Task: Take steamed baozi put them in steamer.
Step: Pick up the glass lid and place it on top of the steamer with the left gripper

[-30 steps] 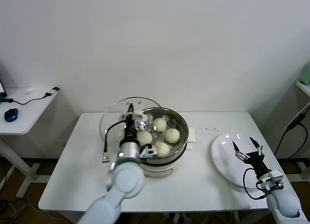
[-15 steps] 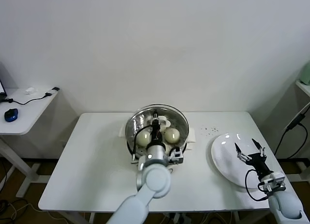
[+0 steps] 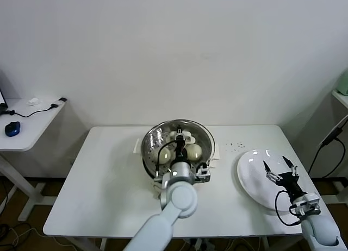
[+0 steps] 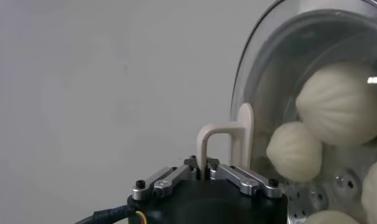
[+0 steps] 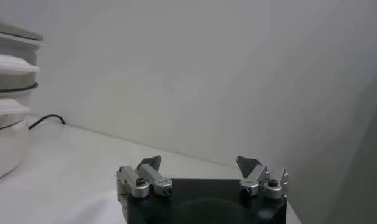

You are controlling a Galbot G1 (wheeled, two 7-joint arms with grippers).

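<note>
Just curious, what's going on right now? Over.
Left gripper shut on lid handle, over steamer. Baozi inside. Right gripper open above plate.

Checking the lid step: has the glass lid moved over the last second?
Yes. The lid, held by the left gripper, has swung rightward from beside the steamer to over it, covering the baozi.

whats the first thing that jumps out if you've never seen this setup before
The round glass lid with a white handle stands out first: the left gripper, shut on that handle, holds it over the shiny steel steamer basket at the middle of the white table. Through the glass show cream-white round baozi. At the table's right, the open right gripper hovers over a flat white plate.
</note>
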